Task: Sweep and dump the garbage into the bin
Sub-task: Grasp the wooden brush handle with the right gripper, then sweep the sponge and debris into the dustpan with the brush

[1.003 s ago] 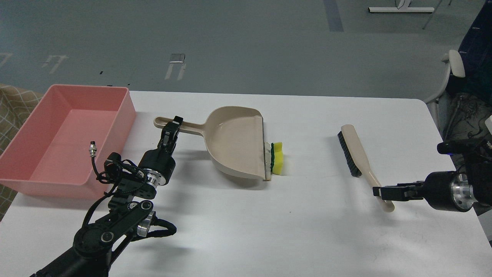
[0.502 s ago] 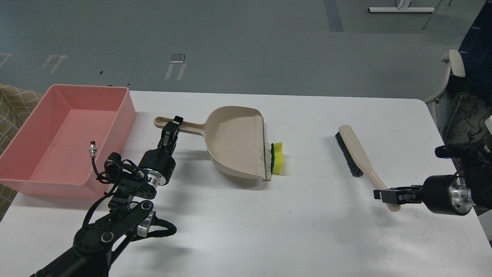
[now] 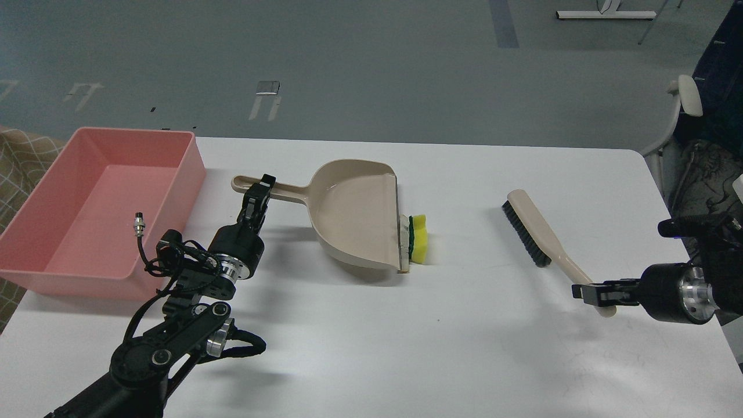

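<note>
The yellow sponge [image 3: 419, 238] with its dark green layer lies on the white table, touching the front lip of the beige dustpan [image 3: 357, 212]. A whitish scrap [image 3: 404, 223] sits between sponge and lip. My left gripper [image 3: 259, 194] is shut on the dustpan's handle [image 3: 278, 190]. My right gripper [image 3: 589, 291] is shut on the handle end of a beige brush [image 3: 537, 229] with black bristles, right of the sponge. The pink bin [image 3: 98, 209] stands at the far left.
The table's right edge lies close to my right arm. A white chair [image 3: 679, 110] stands beyond the table's right corner. A patterned cloth [image 3: 17, 157] shows left of the bin.
My right gripper has dipped slightly and closed on the brush handle. The brush head has swung a little left and its handle end has swung right. The left arm and dustpan have barely moved.
</note>
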